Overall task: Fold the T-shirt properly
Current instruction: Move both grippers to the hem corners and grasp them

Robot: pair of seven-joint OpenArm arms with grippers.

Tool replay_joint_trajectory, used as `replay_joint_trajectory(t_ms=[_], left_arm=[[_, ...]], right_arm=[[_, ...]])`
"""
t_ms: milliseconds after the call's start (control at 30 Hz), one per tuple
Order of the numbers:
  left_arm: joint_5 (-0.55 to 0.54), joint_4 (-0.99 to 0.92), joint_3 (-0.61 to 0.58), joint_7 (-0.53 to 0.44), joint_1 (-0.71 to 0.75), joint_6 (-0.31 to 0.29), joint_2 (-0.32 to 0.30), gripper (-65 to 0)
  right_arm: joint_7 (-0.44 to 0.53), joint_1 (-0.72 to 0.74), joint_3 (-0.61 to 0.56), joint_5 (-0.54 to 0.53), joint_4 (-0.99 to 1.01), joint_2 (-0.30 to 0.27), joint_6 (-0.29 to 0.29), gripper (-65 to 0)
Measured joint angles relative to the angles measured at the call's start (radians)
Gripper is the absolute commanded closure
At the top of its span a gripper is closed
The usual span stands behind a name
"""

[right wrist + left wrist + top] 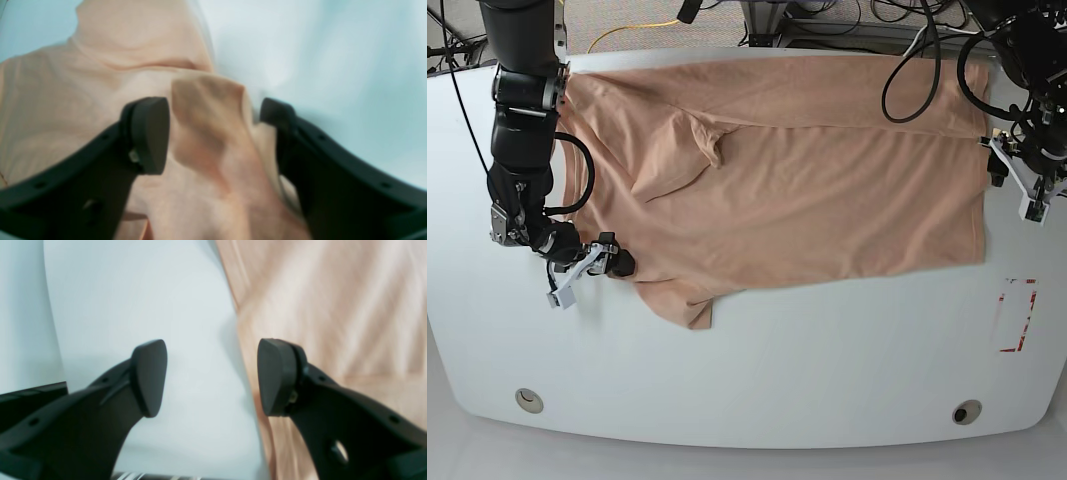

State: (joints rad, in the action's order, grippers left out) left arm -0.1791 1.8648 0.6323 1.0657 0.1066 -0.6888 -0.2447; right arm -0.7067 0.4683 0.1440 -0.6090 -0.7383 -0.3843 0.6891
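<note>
T-shirt point(807, 190) fabric, peach-coloured, lies spread across the white table point(747, 370), partly doubled over along its far side, with one sleeve point(682, 300) trailing toward the near edge on the base view's left. The right gripper point(599, 262) sits at that sleeve's shoulder edge; its wrist view shows a raised ridge of cloth between the two pads point(150, 133), which stand apart around it with a small gap on each side, so the jaws are parted and not yet pinching, and I cannot tell whether they are closing. The left gripper point(1019, 180) hovers at the hem edge on the other side; its wrist view shows the jaws wide apart and holding nothing, one pad point(277, 376) over the cloth's border and the other over bare table. I judge the step in hand to be taking hold of the near side of the garment at both ends, ahead of folding it across. Next, the right gripper would need to clamp firmly on the gathered ridge, and the left to drop lower and straddle the hem before closing. A shallow bite on either side could let the fabric slip out during the lift.
</note>
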Motion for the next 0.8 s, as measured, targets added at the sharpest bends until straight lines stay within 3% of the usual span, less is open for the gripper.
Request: replay_joint_trajectory(t_ms=[167, 300, 533, 800], left_arm=[[0.007, -0.187, -0.016, 0.004, -0.149, 0.185, 0.003, -51.5], [0.000, -0.356, -0.022, -0.071, -0.272, 0.259, 0.000, -52.8], [-0.002, -0.679, -0.160, -0.192, -0.401, 0.262, -0.040, -52.8], [-0.010, -0.921, -0.168, -0.328, -0.484, 0.262, -0.050, -52.5]], right_arm=[[0.000, -0.003, 0.000, 0.006, 0.002, -0.008, -0.002, -16.8], [0.001, -0.002, 0.000, 0.002, 0.002, -0.007, -0.004, -13.2], [-0.001, -0.002, 0.000, 0.002, 0.002, -0.007, -0.004, -7.5], [-0.001, -0.003, 0.000, 0.003, 0.002, -0.006, -0.004, -7.1]])
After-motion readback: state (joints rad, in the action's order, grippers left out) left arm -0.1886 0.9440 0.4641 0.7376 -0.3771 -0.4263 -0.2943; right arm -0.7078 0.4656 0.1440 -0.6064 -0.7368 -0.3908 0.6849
